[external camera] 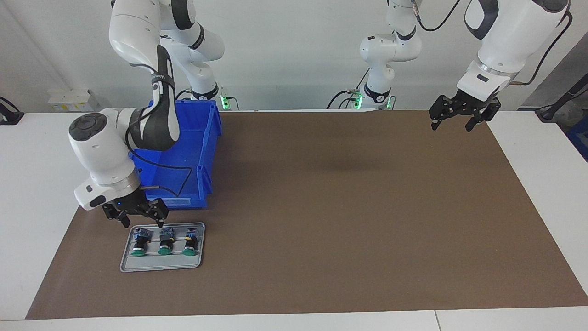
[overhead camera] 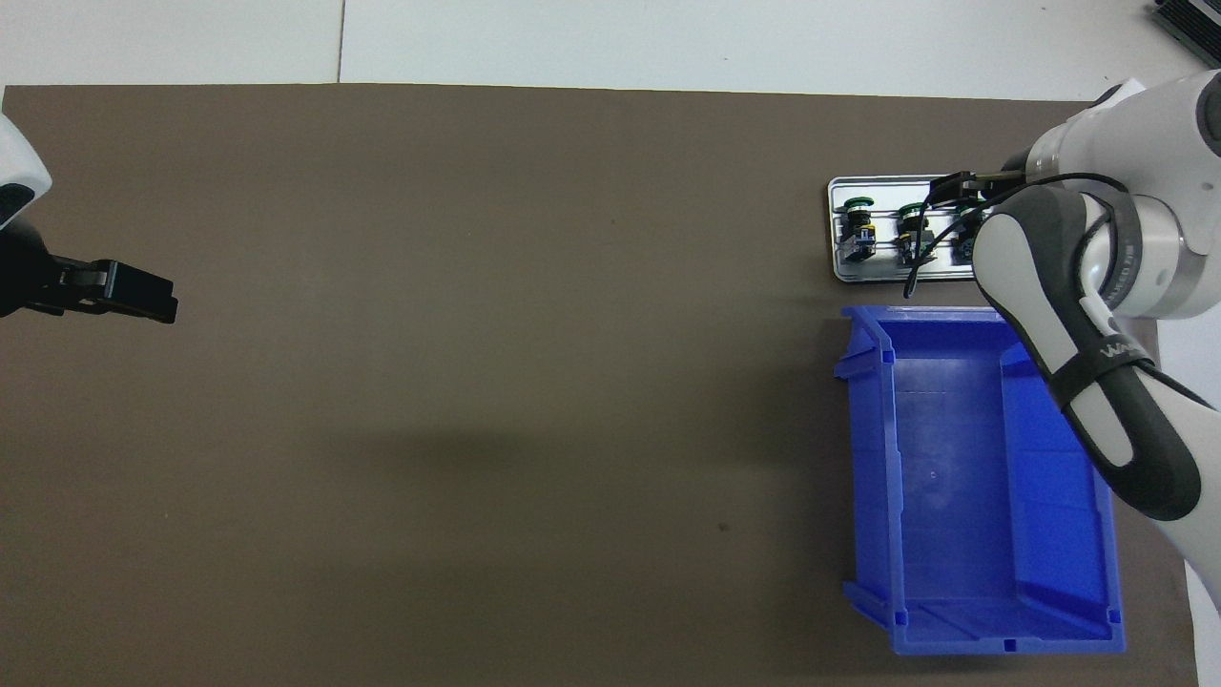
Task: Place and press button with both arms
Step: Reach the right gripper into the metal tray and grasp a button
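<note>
Three green-capped buttons lie in a row on a small grey tray [external camera: 161, 265]: one [external camera: 139, 243] toward the right arm's end, a middle one [external camera: 166, 242] and a third [external camera: 189, 241]. My right gripper [external camera: 141, 222] hangs open above the tray, holding nothing. Whether a fingertip touches a button I cannot tell. In the overhead view the right arm covers part of the tray [overhead camera: 839, 275]; all three buttons [overhead camera: 858, 229] [overhead camera: 911, 224] show, one only partly. My left gripper [external camera: 452, 126] [overhead camera: 157, 296] waits open and empty above the mat at its own end.
An open blue bin [external camera: 193, 151] [overhead camera: 954, 477] stands directly beside the tray, nearer the robots, under the right arm's forearm. A brown mat [external camera: 344, 207] covers most of the white table [external camera: 27, 207].
</note>
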`<state>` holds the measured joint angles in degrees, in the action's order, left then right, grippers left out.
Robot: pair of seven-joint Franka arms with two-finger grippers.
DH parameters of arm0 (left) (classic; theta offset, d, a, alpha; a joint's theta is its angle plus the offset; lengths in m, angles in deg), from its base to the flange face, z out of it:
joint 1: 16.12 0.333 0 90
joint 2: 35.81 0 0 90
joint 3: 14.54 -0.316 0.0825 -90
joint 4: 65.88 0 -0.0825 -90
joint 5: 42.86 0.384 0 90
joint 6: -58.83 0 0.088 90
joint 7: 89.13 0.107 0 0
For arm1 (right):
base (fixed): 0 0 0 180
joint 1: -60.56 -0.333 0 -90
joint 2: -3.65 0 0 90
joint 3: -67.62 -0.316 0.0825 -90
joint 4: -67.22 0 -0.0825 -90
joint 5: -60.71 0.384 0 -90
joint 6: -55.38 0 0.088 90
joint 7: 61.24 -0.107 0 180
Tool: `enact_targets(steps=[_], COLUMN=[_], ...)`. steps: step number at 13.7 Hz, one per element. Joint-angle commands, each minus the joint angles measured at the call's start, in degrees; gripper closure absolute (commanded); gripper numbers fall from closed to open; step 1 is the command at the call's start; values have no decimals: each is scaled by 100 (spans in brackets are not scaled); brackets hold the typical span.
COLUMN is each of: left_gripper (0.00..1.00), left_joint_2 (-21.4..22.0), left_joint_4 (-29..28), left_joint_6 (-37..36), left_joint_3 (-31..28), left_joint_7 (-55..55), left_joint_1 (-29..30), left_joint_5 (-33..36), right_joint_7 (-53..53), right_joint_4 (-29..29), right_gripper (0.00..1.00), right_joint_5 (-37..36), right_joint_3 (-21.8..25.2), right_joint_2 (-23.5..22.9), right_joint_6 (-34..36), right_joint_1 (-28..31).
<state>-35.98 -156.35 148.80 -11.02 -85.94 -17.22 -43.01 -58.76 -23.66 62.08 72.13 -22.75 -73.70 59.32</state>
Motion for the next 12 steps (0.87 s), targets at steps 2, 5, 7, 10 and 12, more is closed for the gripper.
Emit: enact_targets(steps=[2,5,7,10,12], left_gripper=[0,0,0,0,0], left_joint_2=[157,157,157,157,157], left_joint_4=[-190,-190,-190,-190,-190], left_joint_6=[73,64,73,73,73], left_joint_3=[27,27,35,27,35], left_joint_7=[50,50,50,50,50], left_joint_1=[48,48,48,48,48], left_joint_5=[77,77,77,77,77], right_joint_7=[191,313,446,533,657], right_joint_4=[88,-35,-140,-281,-299], right_gripper=[4,11,13,15,16], right_joint_5=[144,171,188,188,197], right_joint_3=[-135,-170,-170,-170,-170], right_joint_2=[-374,-454,-463,-463,-498], right_joint_6=[-363,-399,-583,-636,-636], right_joint_1=[27,1,10,36,71])
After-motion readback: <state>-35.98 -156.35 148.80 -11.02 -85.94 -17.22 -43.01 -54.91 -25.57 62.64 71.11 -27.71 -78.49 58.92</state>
